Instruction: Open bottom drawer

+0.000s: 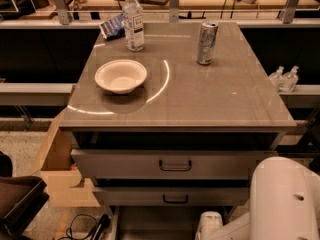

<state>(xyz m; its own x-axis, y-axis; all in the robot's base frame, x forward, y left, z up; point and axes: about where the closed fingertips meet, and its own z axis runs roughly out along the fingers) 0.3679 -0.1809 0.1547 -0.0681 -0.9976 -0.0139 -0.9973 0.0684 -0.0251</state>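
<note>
The cabinet under the grey tabletop (200, 104) shows two grey drawer fronts with dark bar handles: the tallest one (175, 165) and the middle one (175, 199). Below them only a strip of the bottom drawer (155, 226) shows at the frame's lower edge, and its handle is hidden. My white arm (285, 199) fills the lower right corner, with a white rounded part (210, 226) low beside the bottom drawer. The gripper itself is out of view below the frame.
On the tabletop are a white bowl (121, 75), a water bottle (133, 20), a silver can (207, 42) and a blue packet (111, 26). A cardboard box (57, 169) stands at the left, with a dark bag (20, 204) and cables (87, 226) on the floor. Two small bottles (284, 78) stand at the right.
</note>
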